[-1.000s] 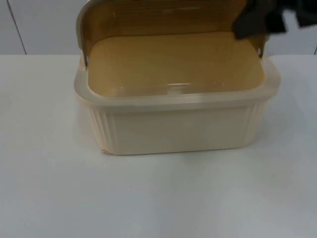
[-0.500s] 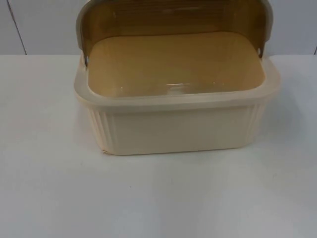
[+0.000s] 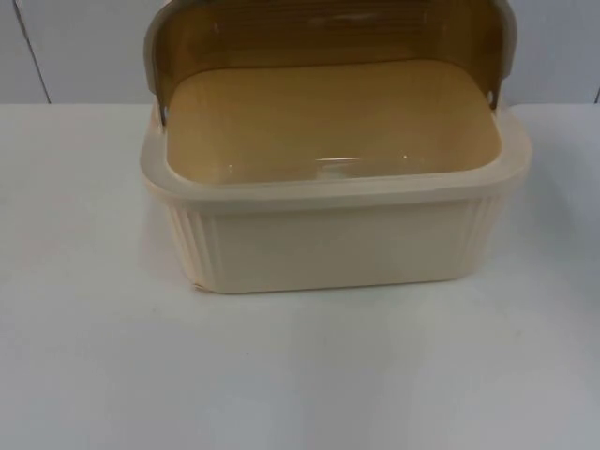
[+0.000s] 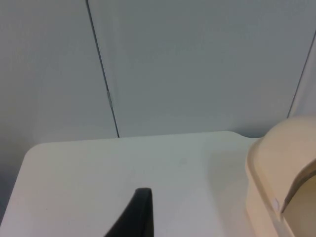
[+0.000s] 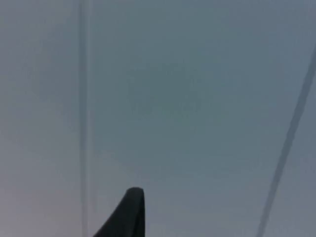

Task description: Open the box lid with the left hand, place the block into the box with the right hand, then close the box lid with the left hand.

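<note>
One of the three steps is judged done: the lid (image 3: 328,37) is raised and stands upright at the 12 o'clock edge of the box (image 3: 328,248), leaning back toward the wall (image 3: 84,47). The second step is taken to be in hand, since the part of the box floor that can be seen past the front wall is bare. The next move is judged to call for the block to be carried by the right arm over the rim and lowered through the wide opening. The upright lid at 12 o'clock has to be kept clear of, so that it is not knocked shut. Only after that is the lid to be swung down toward 6 o'clock by the left arm.

Taken from the left, the left gripper (image 4: 136,217) is held above the table (image 4: 98,168), well apart from the box, whose rounded corner and lid edge lie at about 2 o'clock from it. Nothing is touched or held by it as far as can be seen; whether it is open or closed cannot be told. This arm is judged to be waiting.

At the middle of the table the box is set squarely, its ribbed front wall facing 6 o'clock.

Further right, the right gripper (image 5: 126,215) is pointed at the grey wall. No object is seen against it, and its opening cannot be told either.
</note>
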Controlling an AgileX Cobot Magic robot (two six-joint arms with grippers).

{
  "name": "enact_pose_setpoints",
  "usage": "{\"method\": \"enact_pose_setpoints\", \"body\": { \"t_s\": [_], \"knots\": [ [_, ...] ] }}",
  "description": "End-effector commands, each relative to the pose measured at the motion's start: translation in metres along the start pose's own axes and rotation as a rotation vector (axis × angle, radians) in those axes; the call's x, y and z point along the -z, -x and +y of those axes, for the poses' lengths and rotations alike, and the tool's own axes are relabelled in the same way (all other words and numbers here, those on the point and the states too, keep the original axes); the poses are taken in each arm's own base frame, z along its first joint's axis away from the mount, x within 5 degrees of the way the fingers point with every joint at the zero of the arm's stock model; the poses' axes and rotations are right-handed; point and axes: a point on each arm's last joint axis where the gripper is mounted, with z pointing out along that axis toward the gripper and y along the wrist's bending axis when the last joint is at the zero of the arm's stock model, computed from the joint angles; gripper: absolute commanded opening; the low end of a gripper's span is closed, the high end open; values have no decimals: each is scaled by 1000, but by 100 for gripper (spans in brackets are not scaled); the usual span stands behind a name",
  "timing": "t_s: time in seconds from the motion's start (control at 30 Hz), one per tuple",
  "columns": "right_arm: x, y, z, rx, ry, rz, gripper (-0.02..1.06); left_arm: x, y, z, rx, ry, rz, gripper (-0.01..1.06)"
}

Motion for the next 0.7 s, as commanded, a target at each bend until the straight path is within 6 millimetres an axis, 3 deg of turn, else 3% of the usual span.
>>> {"method": "enact_pose_setpoints", "body": {
  "t_s": [0.0, 0.13, 0.33, 0.5, 0.67],
  "knots": [
    [1, 0, -15, -23, -67, 7, 105, 0, 0, 0, 0, 2, -5, 105],
    [-7, -9, -29, -24, -104, 46, 105, 0, 0, 0, 3, 0, -7, 105],
    [-28, -54, -64, -118, -195, 163, 105, 0, 0, -7, -7, -35, -4, 105],
    [-28, -75, -67, -102, -220, 240, 105, 0, -1, -12, -31, -55, -3, 105],
    [-24, -79, -65, -102, -215, 243, 105, 0, 0, -12, -31, -54, -13, 105]
  ]
}}
